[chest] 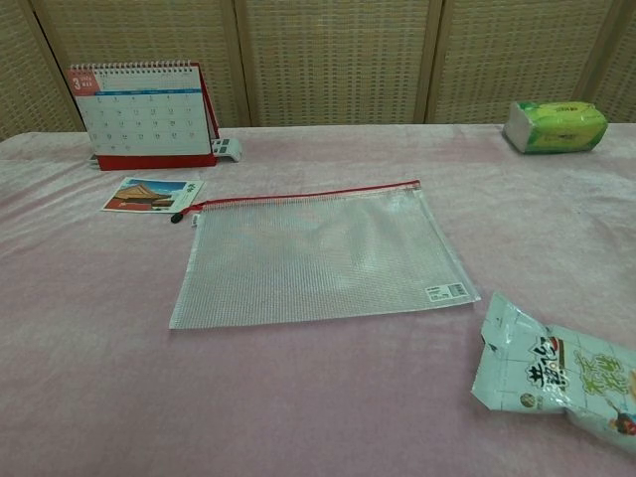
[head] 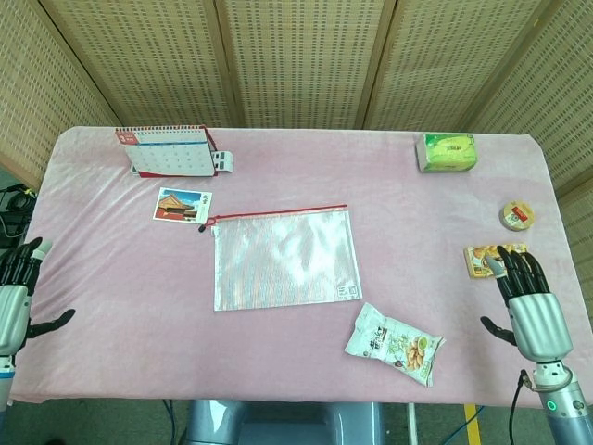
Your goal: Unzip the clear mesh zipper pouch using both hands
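Red zipper (chest: 308, 193) looks closed, slider (chest: 186, 213) at pouch (head: 285, 258) left corner; your left hand (head: 14, 298) and right hand (head: 528, 306) hover apart, fingers spread, holding nothing.

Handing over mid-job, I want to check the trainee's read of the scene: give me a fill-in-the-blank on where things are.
1. The pouch's zipper pull is at its ____ end in the head view.
2. Both hands, left hand and right hand, hold ____.
3. The postcard lies just in front of the ____.

Missing words: left; nothing; calendar
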You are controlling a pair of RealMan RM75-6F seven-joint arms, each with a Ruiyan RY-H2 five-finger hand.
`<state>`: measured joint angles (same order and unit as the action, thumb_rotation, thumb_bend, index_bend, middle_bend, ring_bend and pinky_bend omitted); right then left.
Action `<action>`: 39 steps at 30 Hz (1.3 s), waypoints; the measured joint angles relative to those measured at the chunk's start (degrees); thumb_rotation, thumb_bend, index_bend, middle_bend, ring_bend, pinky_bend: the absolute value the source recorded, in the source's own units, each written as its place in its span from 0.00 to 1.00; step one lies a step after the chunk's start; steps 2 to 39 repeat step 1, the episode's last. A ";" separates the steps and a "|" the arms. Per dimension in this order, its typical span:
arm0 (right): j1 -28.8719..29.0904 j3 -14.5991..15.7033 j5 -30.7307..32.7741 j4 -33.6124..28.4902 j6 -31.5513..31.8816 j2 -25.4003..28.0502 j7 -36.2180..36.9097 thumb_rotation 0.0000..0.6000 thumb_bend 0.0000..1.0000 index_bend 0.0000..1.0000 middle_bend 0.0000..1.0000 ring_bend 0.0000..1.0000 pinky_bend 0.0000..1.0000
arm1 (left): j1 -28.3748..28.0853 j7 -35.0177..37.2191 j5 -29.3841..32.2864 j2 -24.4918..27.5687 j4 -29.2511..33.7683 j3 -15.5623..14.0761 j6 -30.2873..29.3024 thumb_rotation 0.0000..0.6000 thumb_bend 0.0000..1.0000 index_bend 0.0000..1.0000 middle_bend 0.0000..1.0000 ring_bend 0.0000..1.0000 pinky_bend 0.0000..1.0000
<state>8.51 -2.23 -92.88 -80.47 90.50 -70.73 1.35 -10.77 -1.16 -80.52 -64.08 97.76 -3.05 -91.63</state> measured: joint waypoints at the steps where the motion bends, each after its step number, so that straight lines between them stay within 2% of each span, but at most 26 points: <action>1: -0.37 0.32 0.00 -0.24 0.08 0.32 0.28 1.00 0.00 0.02 0.00 0.00 0.00 | 0.65 0.13 -0.64 0.33 0.11 -0.47 -0.13 1.00 0.00 0.00 0.00 0.00 0.00; 39: -0.37 0.32 0.00 -0.24 0.08 0.32 0.28 1.00 0.00 0.02 0.00 0.00 0.00 | 0.65 0.13 -0.64 0.33 0.11 -0.47 -0.13 1.00 0.00 0.00 0.00 0.00 0.00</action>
